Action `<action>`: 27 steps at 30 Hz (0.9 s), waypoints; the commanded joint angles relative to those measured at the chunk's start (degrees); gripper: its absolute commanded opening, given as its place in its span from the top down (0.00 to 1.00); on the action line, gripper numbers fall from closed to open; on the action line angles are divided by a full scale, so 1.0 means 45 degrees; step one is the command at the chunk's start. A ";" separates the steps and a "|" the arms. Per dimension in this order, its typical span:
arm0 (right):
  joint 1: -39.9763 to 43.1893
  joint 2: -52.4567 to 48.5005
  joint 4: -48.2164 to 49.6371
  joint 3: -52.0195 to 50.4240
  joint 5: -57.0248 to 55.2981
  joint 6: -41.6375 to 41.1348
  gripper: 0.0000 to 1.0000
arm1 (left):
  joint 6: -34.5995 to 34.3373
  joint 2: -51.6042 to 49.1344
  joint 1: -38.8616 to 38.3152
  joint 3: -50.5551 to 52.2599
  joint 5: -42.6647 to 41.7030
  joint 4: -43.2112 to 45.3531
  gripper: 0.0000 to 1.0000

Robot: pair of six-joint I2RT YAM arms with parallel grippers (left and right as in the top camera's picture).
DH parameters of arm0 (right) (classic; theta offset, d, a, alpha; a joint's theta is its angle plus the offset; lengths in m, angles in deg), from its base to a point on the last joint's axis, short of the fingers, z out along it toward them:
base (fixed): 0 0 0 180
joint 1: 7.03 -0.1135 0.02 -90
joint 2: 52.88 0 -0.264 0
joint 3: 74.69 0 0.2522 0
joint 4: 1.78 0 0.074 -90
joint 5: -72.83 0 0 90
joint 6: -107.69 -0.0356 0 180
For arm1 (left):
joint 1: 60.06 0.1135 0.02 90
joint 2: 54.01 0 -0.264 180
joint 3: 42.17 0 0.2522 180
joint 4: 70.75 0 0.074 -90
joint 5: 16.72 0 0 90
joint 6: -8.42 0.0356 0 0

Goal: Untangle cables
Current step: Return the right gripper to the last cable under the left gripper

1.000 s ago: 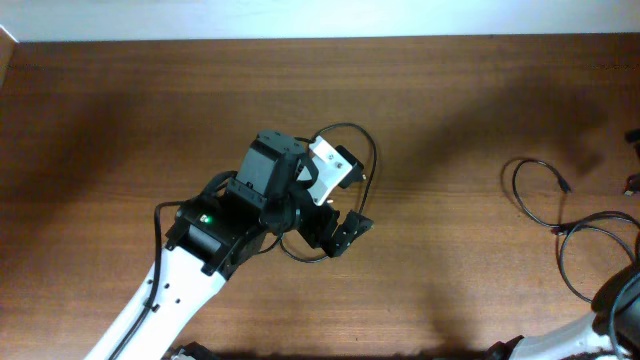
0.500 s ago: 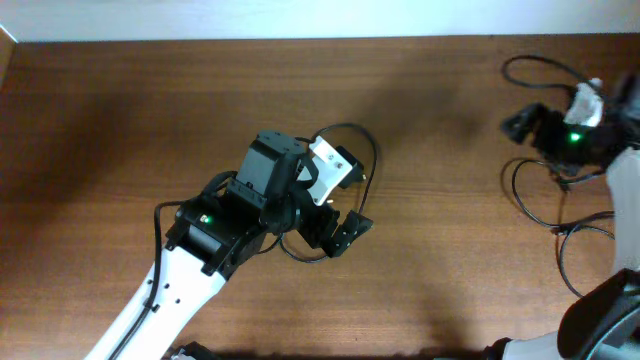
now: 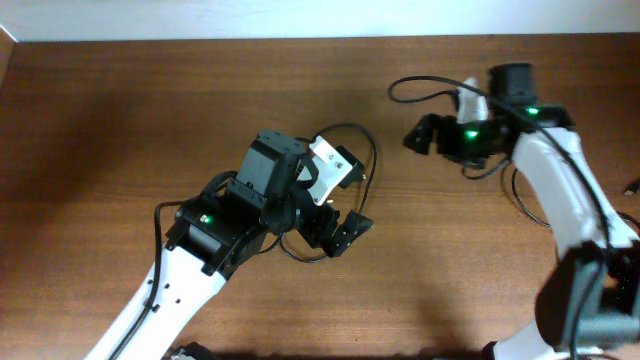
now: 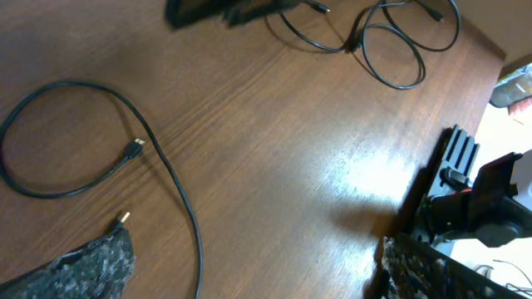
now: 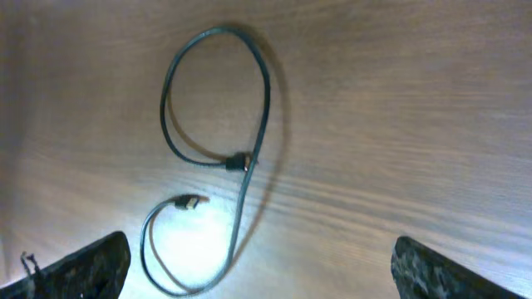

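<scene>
**Both jaws released, nothing held: arms btwn cords**

L gripper (image 3: 345, 228) is spread wide. Its fingers (image 4: 91, 266) sit at the bottom corners of the L wrist view w/ table and a cord btwn them. R gripper (image 3: 425, 135) is likewise slack and empty, hanging over bare wood at approx 2 o'clock from table centre.

Cords: a loose cord (image 3: 372, 150) lies mid-table, arcing from 12 to 3 o'clock of the L gripper, partly hidden under that arm. L wrist view shows its plugs (image 4: 135, 146) free, no knot. R wrist view shows a looped cord (image 5: 268, 83) w/ two free ends; prob the same one, can't confirm. The bundle (image 4: 353, 43) sits at the table's 3 o'clock edge, loops crossing, mostly hidden under the R arm (image 3: 555, 180) from overhead.

Step, as I read it: one cord looks separated, bundle not yet sorted, no grip anywhere. Next move prob needs the R gripper over the loose cord mid-table, taking a plug end or an outer loop. Thin cord flat on wood calls for a low, square pinch.
</scene>
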 commanded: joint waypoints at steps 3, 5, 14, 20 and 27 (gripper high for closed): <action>-0.1462 -0.2341 0.0452 0.0058 0.0350 -0.1059 0.01 | -0.0078 0.0005 -0.0044 -0.0151 0.0000 0.0019 0.01; -0.1860 -0.2841 0.0486 0.0058 0.0364 -0.1248 0.01 | -0.0078 0.0005 -0.0044 -0.0151 0.0000 0.0019 0.01; -0.3356 -0.3041 0.0665 0.0058 -0.0019 -0.1763 0.01 | -0.0078 0.0005 -0.0044 -0.0151 0.0000 0.0019 0.01; -0.3910 -0.3041 0.0486 0.0044 -0.1316 -0.2565 0.01 | -0.0078 0.0005 -0.0044 -0.0151 0.0000 0.0019 0.01; -0.3910 -0.3041 0.1579 -0.1297 -0.1360 -0.2526 0.01 | -0.0078 0.0005 -0.0044 -0.0151 0.0000 0.0019 0.01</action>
